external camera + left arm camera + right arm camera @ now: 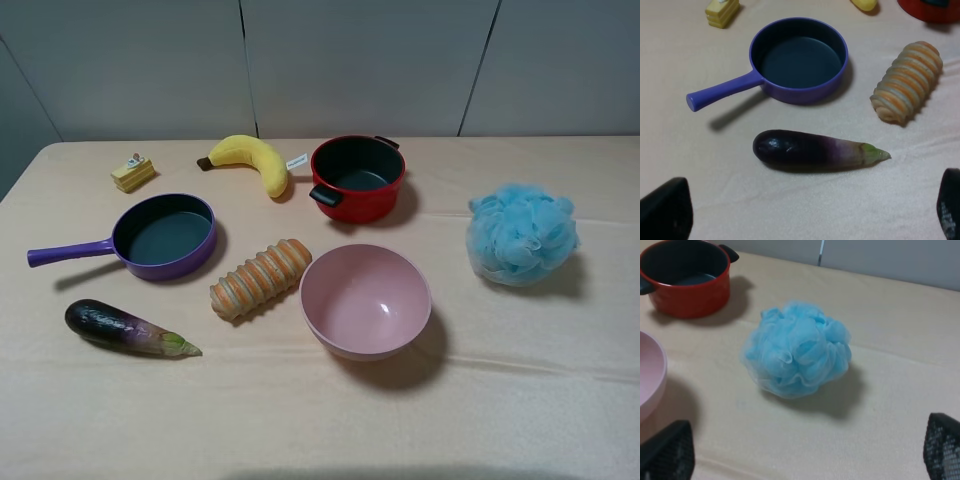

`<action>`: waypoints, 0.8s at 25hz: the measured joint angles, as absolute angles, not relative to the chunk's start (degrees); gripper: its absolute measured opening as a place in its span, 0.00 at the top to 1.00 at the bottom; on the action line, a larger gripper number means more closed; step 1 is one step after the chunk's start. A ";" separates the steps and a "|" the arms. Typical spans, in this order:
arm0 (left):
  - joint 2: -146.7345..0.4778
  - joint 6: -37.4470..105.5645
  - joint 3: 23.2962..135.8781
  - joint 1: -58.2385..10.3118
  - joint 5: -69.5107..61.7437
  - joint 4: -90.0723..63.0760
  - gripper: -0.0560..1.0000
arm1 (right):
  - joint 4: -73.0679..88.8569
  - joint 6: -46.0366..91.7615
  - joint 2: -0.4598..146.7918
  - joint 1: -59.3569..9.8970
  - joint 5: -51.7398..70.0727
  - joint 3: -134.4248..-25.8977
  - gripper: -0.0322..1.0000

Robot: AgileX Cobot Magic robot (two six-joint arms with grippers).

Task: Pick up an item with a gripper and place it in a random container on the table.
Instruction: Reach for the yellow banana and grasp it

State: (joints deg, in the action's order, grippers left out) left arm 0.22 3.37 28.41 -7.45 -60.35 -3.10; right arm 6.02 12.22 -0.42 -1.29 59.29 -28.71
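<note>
The yellow plush banana (250,158) lies at the back of the table (520,400), just left of the red pot; only its end shows in the left wrist view (864,4). The pale pink bowl (365,300) stands empty near the middle; its rim shows in the right wrist view (650,375). Neither arm shows in the exterior high view. My left gripper (807,215) is open and empty, above the cloth near the eggplant. My right gripper (805,450) is open and empty, near the blue bath sponge.
A red two-handled pot (357,178) stands behind the bowl. A purple frying pan (160,236), a purple eggplant (125,328) and a striped bread roll (260,278) lie left of the bowl. A blue mesh sponge (522,234) sits right. A small yellow cake toy (133,173) is back left.
</note>
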 joint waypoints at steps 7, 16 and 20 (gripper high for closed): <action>0.22 3.37 28.41 -7.45 -60.35 -3.10 0.01 | 6.02 12.22 -0.42 -1.29 59.29 -28.71 0.30; 0.22 3.37 28.41 -7.45 -60.35 -3.10 0.01 | 6.02 12.22 -0.42 -1.29 59.29 -28.71 0.30; 0.22 3.37 28.41 -7.45 -60.35 -3.10 0.01 | 6.02 12.22 -0.42 -1.29 59.29 -28.71 0.30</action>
State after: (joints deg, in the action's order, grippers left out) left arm 0.22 3.37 28.41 -7.45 -60.35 -3.10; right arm 6.02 12.22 -0.42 -1.29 59.29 -28.71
